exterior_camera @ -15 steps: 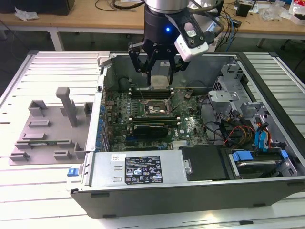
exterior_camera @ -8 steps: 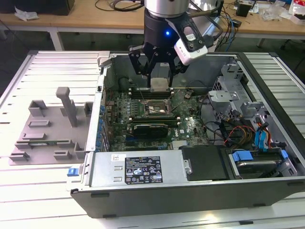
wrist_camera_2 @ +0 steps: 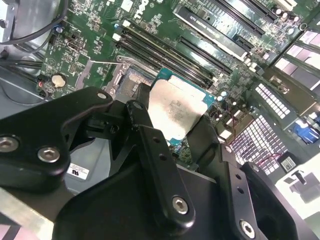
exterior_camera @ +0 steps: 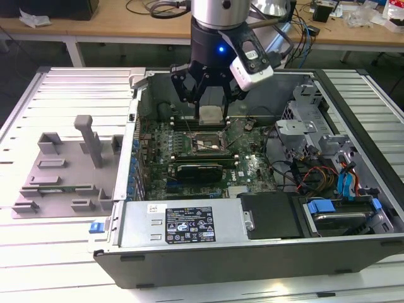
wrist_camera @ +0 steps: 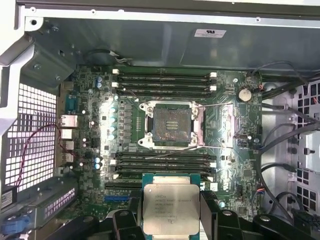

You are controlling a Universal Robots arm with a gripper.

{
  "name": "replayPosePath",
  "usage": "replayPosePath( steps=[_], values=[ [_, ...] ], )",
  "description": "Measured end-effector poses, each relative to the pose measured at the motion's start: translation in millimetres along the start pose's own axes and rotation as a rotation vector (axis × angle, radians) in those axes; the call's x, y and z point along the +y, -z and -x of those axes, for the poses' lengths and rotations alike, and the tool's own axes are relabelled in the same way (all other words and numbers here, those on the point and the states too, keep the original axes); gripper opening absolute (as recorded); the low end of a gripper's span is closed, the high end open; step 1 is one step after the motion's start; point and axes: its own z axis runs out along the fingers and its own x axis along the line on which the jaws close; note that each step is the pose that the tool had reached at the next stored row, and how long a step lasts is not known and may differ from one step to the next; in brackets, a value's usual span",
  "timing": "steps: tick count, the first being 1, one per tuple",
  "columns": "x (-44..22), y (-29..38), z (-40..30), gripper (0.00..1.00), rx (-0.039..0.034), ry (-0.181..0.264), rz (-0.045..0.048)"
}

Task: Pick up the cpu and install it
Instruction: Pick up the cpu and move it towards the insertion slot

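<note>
The cpu is a small square chip with a pale metal top, and my gripper is shut on it, holding it in the air over the open computer case. In both wrist views the cpu sits flat between the black fingers. The open square socket with its metal frame lies on the motherboard beyond the chip; in the exterior view the socket is just below the held chip. The socket's bracket stands open.
The case lies on its side on a slatted metal table. A long black card sits in front of the socket, memory slots flank it, and cables and drive bays fill the exterior view's right. A grey tray lies at the left.
</note>
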Motion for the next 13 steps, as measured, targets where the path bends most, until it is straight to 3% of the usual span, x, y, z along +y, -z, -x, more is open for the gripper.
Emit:
replayPosePath(
  steps=[7, 11, 13],
  values=[
    [0.0, -5.1, -0.1, 0.55, 0.0000, 0.000, 0.0026],
    [3.3, -18.8, -0.3, 0.55, 0.0000, 0.000, 0.0033],
    [5.6, -22.5, -0.2, 0.55, -0.0001, 0.000, 0.0033]
  ],
)
